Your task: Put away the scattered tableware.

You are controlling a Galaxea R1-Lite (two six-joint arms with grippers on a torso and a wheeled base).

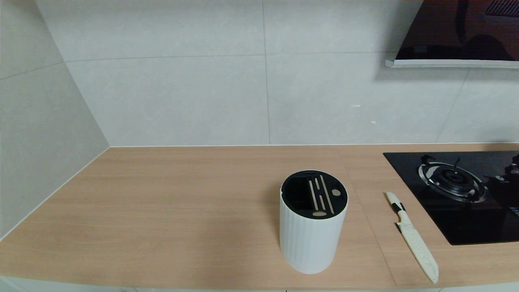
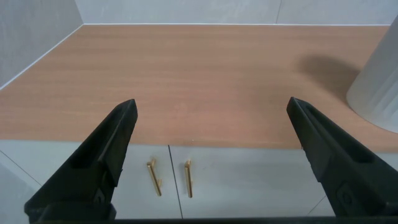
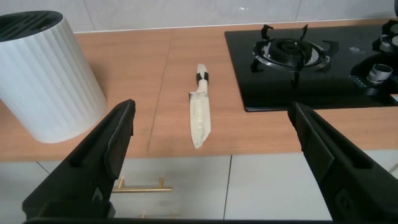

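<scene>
Just off the counter's (image 1: 182, 211) front edge, the right gripper (image 3: 211, 107) is spread wide and empty, facing the knife (image 3: 200, 112) as the nearer arm. The knife lies near that edge between the white holder (image 1: 312, 227) and the hob (image 1: 458, 190), blade tip nearest, handle toward the back wall.

- The counter (image 1: 182, 211) is light brown wood with a fine, paler grain.
- The knife holder (image 1: 310, 239), near the counter's front edge, is white with vertical ribbing. Its top is black, marked with beige slots and two beige dots.
- The knife (image 1: 413, 239), between the holder and the hob, is cream with a finely speckled blade and a black band round the handle.
- The hob (image 1: 458, 227), at the counter's right end, is glossy black. Its burner has a silver ring.
- The wall tiles (image 1: 182, 89) are pale grey with thin lighter joints.
- The hood (image 1: 458, 32) is dark and glossy with a silvery lower edge.
- The cabinet doors (image 2: 249, 180) under the front edge are pale grey, and their handles (image 2: 188, 178) are gold.
- The left gripper (image 2: 210, 107) and right gripper (image 3: 211, 107) are matt black.
</scene>
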